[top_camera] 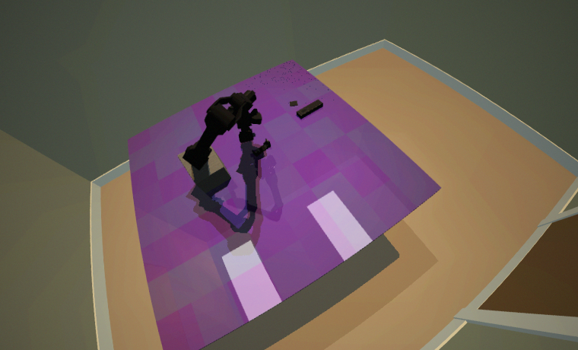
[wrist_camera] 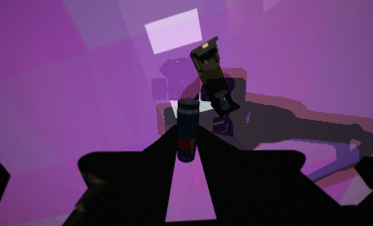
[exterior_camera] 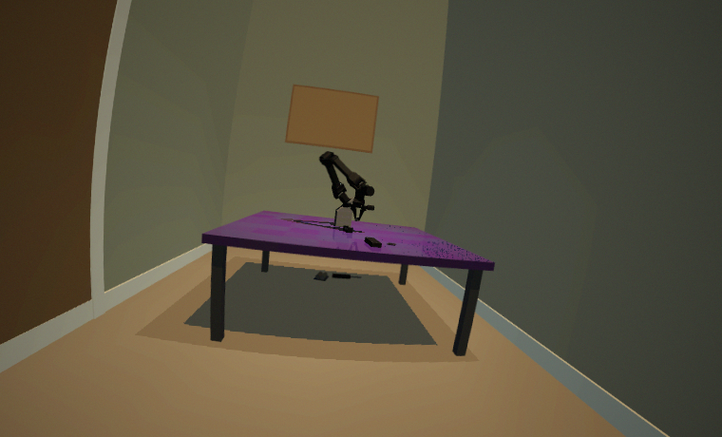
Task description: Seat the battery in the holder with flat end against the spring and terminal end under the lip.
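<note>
My gripper point(top_camera: 246, 138) point(exterior_camera: 357, 218) point(wrist_camera: 186, 128) is shut on the battery point(wrist_camera: 187, 119), a dark blue cylinder with a red band towards its lower end in the wrist view. The holder point(top_camera: 262, 147) point(exterior_camera: 348, 229) point(wrist_camera: 212, 79) is a small dark open tray on the table. In the wrist view it lies beyond and right of the battery, its long axis slanted relative to the battery's. Its far end has a raised wall with a pale patch; a small ribbed grey part shows near its other end. Battery and holder appear apart. Which battery end carries the terminal is unclear.
A long dark block point(top_camera: 309, 109) point(exterior_camera: 372, 241) lies on the purple table point(top_camera: 283, 269) point(exterior_camera: 277, 245), farther out than the holder. A small flat dark piece point(top_camera: 293, 103) point(exterior_camera: 391, 244) lies beside it. The arm's pale base block point(top_camera: 216, 163) point(exterior_camera: 343, 217) stands behind the holder.
</note>
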Tool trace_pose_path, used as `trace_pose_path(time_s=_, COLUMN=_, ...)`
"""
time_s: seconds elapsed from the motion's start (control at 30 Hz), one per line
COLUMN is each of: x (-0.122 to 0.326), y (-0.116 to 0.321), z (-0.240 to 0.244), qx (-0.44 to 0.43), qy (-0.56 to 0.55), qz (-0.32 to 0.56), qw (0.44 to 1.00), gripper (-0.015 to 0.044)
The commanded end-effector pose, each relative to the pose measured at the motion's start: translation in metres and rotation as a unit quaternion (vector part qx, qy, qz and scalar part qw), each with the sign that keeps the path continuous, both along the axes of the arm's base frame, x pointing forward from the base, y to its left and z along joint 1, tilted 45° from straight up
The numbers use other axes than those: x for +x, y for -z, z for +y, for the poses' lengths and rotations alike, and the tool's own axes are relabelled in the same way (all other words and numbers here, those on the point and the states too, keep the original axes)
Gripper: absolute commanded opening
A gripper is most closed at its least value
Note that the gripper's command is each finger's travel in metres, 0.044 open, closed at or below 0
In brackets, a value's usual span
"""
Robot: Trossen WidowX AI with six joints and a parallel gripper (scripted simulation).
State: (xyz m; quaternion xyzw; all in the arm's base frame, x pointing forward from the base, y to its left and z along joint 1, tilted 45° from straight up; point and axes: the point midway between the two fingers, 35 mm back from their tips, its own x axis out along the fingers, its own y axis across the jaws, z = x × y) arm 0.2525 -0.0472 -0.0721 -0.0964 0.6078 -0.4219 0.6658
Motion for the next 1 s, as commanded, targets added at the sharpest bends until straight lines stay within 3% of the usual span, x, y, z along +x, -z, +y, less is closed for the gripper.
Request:
trace_pose_path(time_s=0.0, x=0.010, y=-0.013, z=-0.010, qx=0.006, qy=-0.055, qz=0.049, qw=0.997, gripper=0.0065)
trace_pose_path(time_s=0.37, x=0.025, y=-0.046, z=-0.037, qx=0.024, qy=-0.190, qz=0.178, qw=0.965, gripper=0.0065)
trace_pose_path(time_s=0.97, x=0.027, y=-0.027, z=-0.049, qx=0.024, qy=-0.232, qz=0.139, qw=0.962, gripper=0.0065)
